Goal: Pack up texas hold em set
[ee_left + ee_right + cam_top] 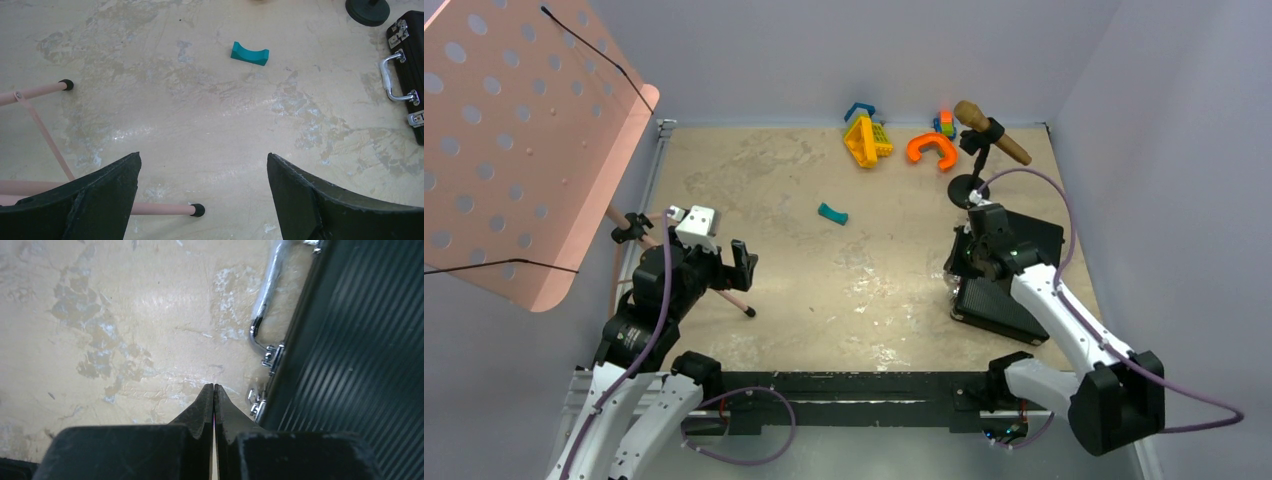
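Note:
The texas hold em set's black ribbed case lies closed on the right side of the table, its silver handle and latches facing left. It also shows at the right edge of the left wrist view and fills the right of the right wrist view. My right gripper is shut with nothing between its fingers, low over the table just left of the near latch. My left gripper stands open over bare table at the left. Chips, cards, dice and tokens are out of view.
A teal curved piece lies mid-table. Yellow, orange and blue toys sit at the back. A microphone on a round-based stand stands behind the case. A pink perforated board on tripod legs stands at the left.

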`<state>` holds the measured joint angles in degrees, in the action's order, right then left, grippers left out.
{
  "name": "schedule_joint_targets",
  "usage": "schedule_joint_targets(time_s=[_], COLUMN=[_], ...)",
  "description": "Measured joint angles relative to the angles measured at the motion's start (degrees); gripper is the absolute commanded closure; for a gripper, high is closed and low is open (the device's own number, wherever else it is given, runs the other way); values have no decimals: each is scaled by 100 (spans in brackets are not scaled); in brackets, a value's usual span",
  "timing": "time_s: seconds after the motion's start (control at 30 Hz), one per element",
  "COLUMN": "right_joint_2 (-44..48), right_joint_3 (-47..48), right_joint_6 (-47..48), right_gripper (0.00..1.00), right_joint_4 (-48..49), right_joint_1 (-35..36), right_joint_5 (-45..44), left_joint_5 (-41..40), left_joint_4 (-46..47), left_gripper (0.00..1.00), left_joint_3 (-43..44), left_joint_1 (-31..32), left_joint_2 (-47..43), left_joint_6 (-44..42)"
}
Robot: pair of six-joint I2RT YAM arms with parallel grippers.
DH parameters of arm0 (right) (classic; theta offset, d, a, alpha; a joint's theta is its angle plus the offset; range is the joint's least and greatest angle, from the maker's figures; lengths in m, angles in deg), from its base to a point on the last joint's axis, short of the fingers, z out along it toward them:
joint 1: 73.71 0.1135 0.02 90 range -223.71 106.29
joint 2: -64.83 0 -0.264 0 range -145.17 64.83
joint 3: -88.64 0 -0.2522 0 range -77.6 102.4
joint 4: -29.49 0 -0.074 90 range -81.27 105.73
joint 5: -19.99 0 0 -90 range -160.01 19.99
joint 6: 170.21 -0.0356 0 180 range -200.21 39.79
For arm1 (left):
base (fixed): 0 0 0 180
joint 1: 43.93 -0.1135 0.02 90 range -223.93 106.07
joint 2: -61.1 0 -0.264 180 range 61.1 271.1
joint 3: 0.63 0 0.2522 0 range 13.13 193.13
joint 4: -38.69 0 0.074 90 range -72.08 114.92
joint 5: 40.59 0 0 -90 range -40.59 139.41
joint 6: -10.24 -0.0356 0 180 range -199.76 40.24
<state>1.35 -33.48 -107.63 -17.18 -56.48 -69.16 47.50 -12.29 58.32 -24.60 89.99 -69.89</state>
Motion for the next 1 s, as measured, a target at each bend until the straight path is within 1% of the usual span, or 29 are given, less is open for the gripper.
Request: schedule_joint_targets(time_s=[0.13, 0.33, 0.4, 0.7, 1.0], right_joint_2=[557, 1272, 1285, 872, 793], right_joint_3=[33, -103, -199, -791, -1008], right_joint_6=[-68, -448, -533, -927, -1161], right_gripper=[100, 100, 100, 100, 100], right_joint_4=[-140, -243, -243, -114, 439], right_joint_1=[-170, -804, -935, -949, -1001], right_joint_5=[-393, -763, -817, -885, -994], left_joint_5=[7, 24, 26, 44, 44], left_joint_4=[-2, -4, -4, -11, -20], left_gripper=[1, 1, 1, 1, 1], left_joint_3=[0, 0, 0, 0, 0], left_joint_1=[0, 0, 0, 0, 0], left_joint_2=[-13, -46, -68, -85, -107], left_joint_6=[0, 0, 0, 2, 0])
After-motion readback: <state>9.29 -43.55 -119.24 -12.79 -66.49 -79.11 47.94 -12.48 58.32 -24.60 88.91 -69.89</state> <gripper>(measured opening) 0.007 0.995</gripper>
